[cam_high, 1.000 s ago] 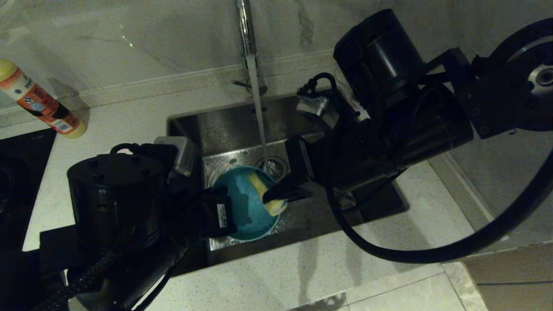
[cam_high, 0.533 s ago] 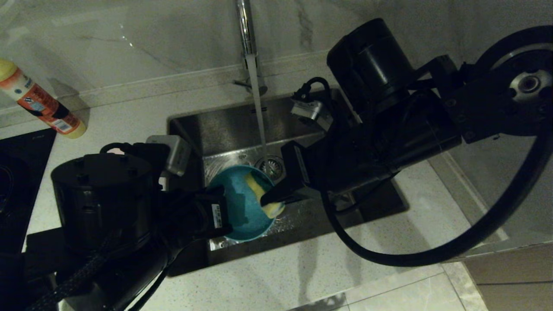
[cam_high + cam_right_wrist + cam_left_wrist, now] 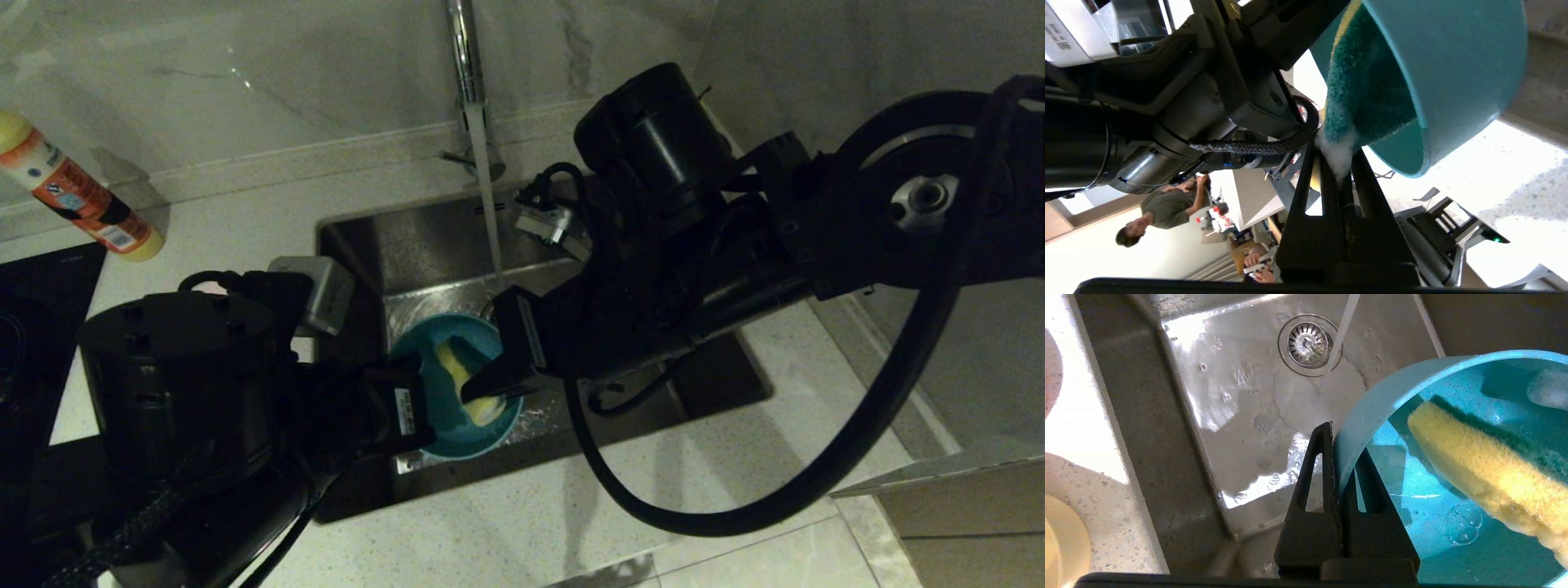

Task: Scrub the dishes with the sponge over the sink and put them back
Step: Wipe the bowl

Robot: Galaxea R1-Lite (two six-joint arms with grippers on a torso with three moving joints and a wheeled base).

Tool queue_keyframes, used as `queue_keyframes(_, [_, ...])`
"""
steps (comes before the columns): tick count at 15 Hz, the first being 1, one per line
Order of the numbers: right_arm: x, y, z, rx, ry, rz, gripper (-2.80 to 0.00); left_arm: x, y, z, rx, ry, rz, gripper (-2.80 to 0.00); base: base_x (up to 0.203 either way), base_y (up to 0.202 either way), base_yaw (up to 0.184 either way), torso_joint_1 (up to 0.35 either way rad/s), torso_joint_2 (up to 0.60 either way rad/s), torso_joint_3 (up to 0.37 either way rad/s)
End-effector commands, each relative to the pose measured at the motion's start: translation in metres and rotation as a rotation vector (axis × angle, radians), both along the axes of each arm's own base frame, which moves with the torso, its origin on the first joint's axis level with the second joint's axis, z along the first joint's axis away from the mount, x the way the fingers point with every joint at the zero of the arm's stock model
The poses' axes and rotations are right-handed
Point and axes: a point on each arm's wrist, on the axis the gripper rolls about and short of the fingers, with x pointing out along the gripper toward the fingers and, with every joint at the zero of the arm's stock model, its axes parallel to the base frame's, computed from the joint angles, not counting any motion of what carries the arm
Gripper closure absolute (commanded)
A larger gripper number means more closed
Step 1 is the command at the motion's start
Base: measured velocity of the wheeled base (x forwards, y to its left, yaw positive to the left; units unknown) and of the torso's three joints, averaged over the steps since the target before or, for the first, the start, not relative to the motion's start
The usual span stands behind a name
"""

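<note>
1. The left end effector (image 3: 1336, 473) is clenched on the rim of the teal bowl (image 3: 454, 392), one finger outside the wall and one inside, so the bowl hangs over the sink (image 3: 424, 237) rather than resting on its floor
2. The bowl is tipped with its mouth turned toward the right arm; this probably lets the sponge reach the inner wall and lets suds and water run out into the basin
3. The right end effector (image 3: 482, 390) is clenched on the sponge (image 3: 1486, 477), pinching one end so most of its length reaches into the bowl; white foam gathers at the fingertips in the right wrist view
4. The sponge's long axis runs slantwise across the bowl's inside, from near the rim down toward the bottom; its green scouring face seems to lie against the wall, with the yellow foam facing outward
5. The tap (image 3: 462, 49) runs, its stream (image 3: 488, 196) falling beside the bowl toward the drain (image 3: 1308, 342), not into the bowl
6. A soap bottle (image 3: 77, 196) stands on the tabletop (image 3: 531, 523), well apart from the sink
7. Judged from this, scrubbing of the teal bowl is under way; putting it back is not yet done
</note>
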Motion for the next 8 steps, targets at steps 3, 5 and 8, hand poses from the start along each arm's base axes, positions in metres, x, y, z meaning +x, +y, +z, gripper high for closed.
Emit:
queue_keyframes(3, [0.004, 0.000, 0.003, 0.028, -0.026, -0.006, 0.00, -0.003, 0.002, -0.006, 0.013, 0.014, -0.001, 0.00, 0.000, 0.000, 0.000, 0.000, 0.00, 0.000])
queue_keyframes(5, [0.009, -0.005, 0.003, 0.027, -0.023, -0.023, 0.00, -0.008, 0.008, -0.010, 0.019, 0.022, 0.000, 0.00, 0.000, 0.000, 0.000, 0.000, 0.00, 0.000])
queue_keyframes(8, [0.009, -0.012, 0.006, 0.024, -0.022, -0.038, 0.00, -0.009, 0.009, -0.009, 0.016, 0.019, 0.002, 0.00, 0.000, 0.000, 0.000, 0.000, 0.00, 0.000])
